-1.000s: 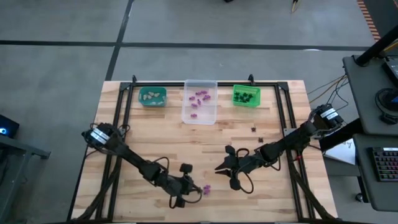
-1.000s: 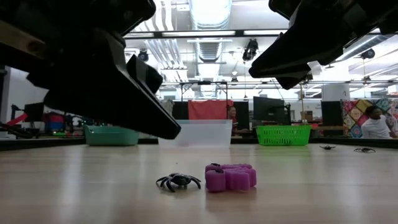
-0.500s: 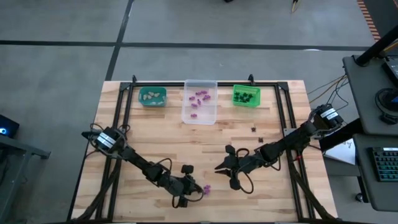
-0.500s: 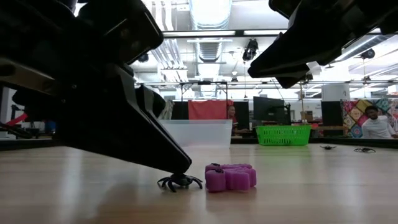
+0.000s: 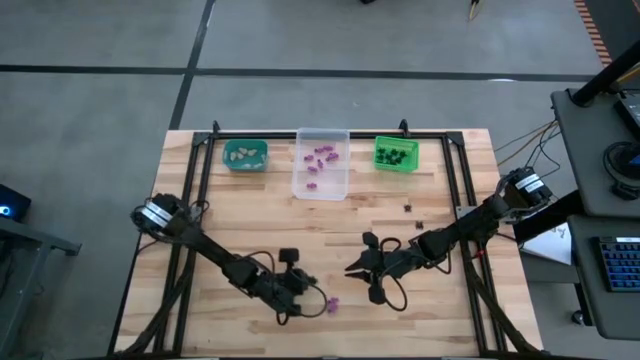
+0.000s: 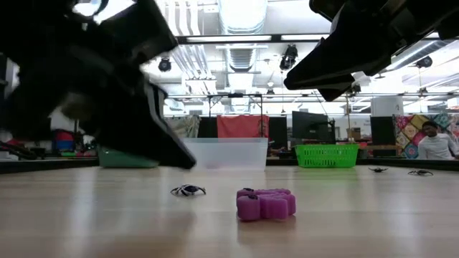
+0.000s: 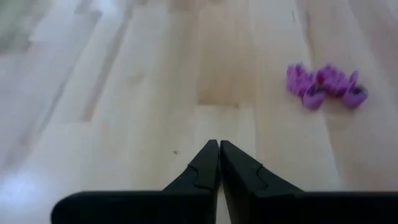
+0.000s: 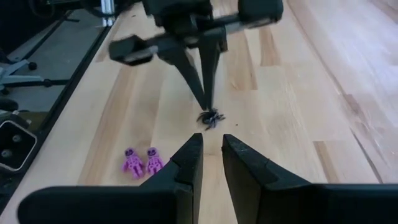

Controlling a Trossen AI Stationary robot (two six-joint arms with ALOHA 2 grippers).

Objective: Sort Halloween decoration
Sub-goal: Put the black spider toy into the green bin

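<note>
A tiny black spider (image 8: 211, 117) (image 6: 188, 190) lies on the wooden table near its front edge. Beside it lie purple skeleton trinkets (image 8: 142, 162) (image 6: 266, 203) (image 5: 331, 305) (image 7: 324, 86). My left gripper (image 8: 208, 102) (image 7: 219, 149) (image 5: 308, 298) is shut, slanting down, its tips just above the spider; the low view shows a gap between them. The spider is out of the left wrist view. My right gripper (image 8: 211, 146) (image 5: 350, 268) hovers to the right of the spider, pointing at it, its fingers a narrow gap apart with nothing between them.
At the far edge stand a teal bin (image 5: 245, 154) with beige pieces, a clear bin (image 5: 321, 165) with purple ones and a green bin (image 5: 396, 154) with black ones. Two more black trinkets (image 5: 408, 208) (image 5: 420, 224) lie right of centre. Bare wood lies between.
My shut left gripper came down with its tips onto the black spider, then tipped and rose clear of it. The spider has slid along the table toward the far edge and away from the purple trinkets, which stayed put.
</note>
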